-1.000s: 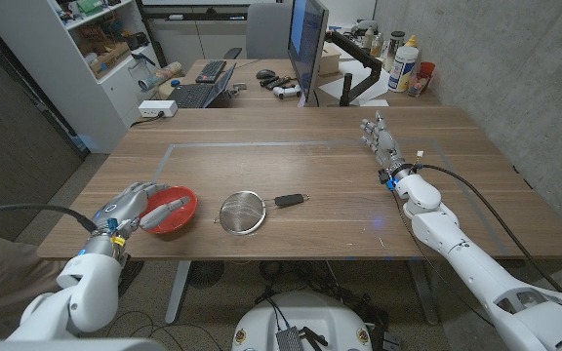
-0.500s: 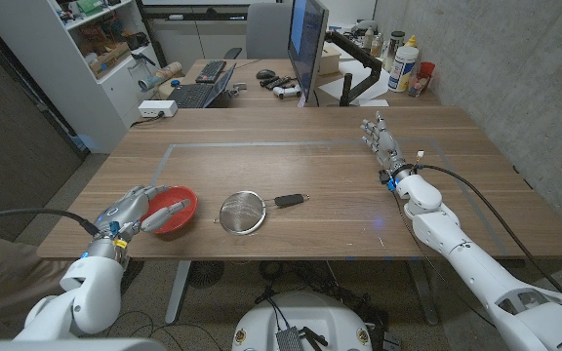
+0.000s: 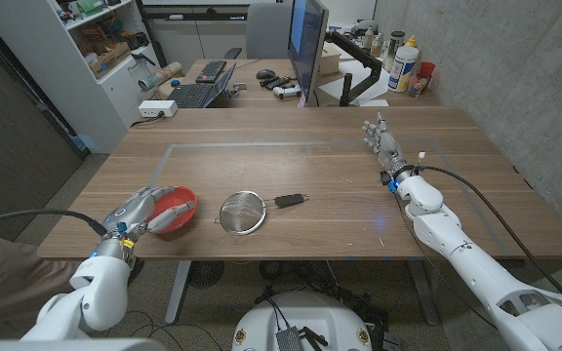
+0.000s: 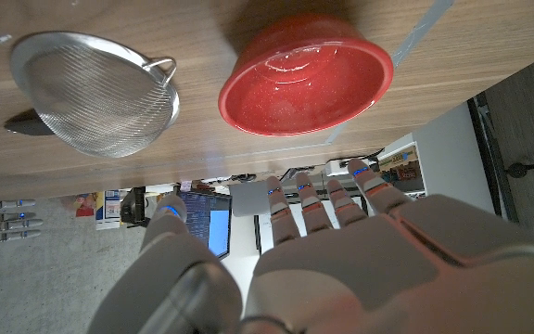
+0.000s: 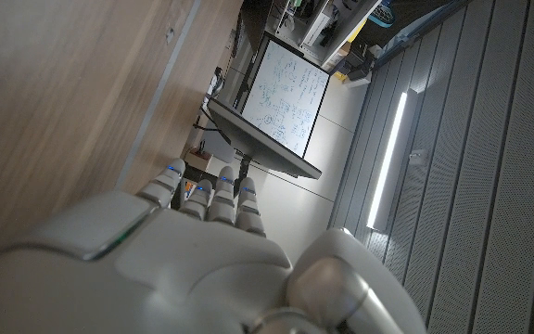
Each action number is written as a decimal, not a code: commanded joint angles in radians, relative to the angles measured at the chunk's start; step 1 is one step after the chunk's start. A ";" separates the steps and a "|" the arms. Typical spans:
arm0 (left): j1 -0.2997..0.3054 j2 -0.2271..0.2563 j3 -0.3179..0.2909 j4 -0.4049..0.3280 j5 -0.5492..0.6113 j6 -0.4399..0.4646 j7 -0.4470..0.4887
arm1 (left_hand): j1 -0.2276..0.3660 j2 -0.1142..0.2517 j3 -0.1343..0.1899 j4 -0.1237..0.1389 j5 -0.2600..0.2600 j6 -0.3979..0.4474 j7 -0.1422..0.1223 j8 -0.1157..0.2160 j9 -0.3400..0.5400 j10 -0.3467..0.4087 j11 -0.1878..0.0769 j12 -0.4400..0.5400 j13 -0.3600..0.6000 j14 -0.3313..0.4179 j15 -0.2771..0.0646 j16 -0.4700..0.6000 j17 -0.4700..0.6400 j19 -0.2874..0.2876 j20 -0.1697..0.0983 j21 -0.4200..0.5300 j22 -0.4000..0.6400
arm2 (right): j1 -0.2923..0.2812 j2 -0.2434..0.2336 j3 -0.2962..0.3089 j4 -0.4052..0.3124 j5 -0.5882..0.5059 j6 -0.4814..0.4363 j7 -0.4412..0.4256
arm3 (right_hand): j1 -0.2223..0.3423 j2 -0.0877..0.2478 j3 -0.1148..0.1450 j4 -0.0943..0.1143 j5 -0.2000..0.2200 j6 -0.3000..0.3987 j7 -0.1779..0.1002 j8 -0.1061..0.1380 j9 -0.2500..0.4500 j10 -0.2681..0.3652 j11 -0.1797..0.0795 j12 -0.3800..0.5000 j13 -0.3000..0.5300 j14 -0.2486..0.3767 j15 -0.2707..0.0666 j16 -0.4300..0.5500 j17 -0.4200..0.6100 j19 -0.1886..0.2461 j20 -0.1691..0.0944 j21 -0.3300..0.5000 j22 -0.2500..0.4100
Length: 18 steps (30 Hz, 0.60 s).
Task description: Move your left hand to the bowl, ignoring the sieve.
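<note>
Wooden table (image 3: 310,185), its top marked with a pale taped rectangle (image 3: 261,145). Behind it, a second desk (image 3: 252,83) bearing an upright monitor (image 3: 307,44), a black keyboard (image 3: 211,70), a laptop (image 3: 198,95), and a white box (image 3: 157,108) at its near corner. Bottles (image 3: 405,63) stand at the desk's right end beside a concrete wall (image 3: 515,78). A white shelving unit (image 3: 96,49) occupies the left background.
</note>
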 commanded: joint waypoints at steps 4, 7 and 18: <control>-0.016 0.033 0.028 0.028 -0.023 0.004 0.020 | 0.005 -0.006 -0.002 0.000 0.011 0.000 -0.002 0.000 0.005 0.001 -0.003 -0.001 0.001 0.011 -0.078 0.003 0.003 0.005 -0.005 0.002 -0.001 | 0.008 -0.002 0.001 0.007 -0.004 0.003 -0.002 | 0.006 0.022 0.003 0.003 -0.001 0.005 -0.003 0.009 0.002 0.006 -0.003 0.008 0.000 0.007 0.000 0.006 0.003 -0.003 0.003 0.006 0.002; -0.008 0.033 0.021 0.028 -0.038 -0.002 0.024 | 0.006 -0.007 -0.002 -0.001 0.012 0.001 -0.002 0.001 0.005 0.002 -0.004 -0.002 0.001 0.012 -0.078 0.004 0.003 0.007 -0.003 0.002 -0.001 | 0.007 -0.003 -0.001 0.006 -0.005 -0.001 -0.004 | 0.006 0.022 0.003 0.003 -0.001 0.005 -0.002 0.010 0.003 0.006 -0.003 0.008 0.000 0.004 0.001 0.005 0.003 -0.003 0.004 0.006 0.002; 0.002 0.058 0.021 0.030 -0.044 0.004 0.023 | 0.015 -0.014 -0.005 -0.005 0.021 -0.002 -0.005 0.001 0.005 0.003 -0.003 -0.002 0.001 0.022 -0.075 0.005 0.002 0.023 0.011 0.004 -0.002 | 0.010 0.002 -0.007 0.014 -0.006 0.002 0.003 | 0.006 0.022 0.003 0.003 -0.002 0.004 -0.002 0.009 0.003 0.004 0.001 0.007 0.000 0.001 0.003 0.003 0.003 -0.004 0.005 0.005 0.002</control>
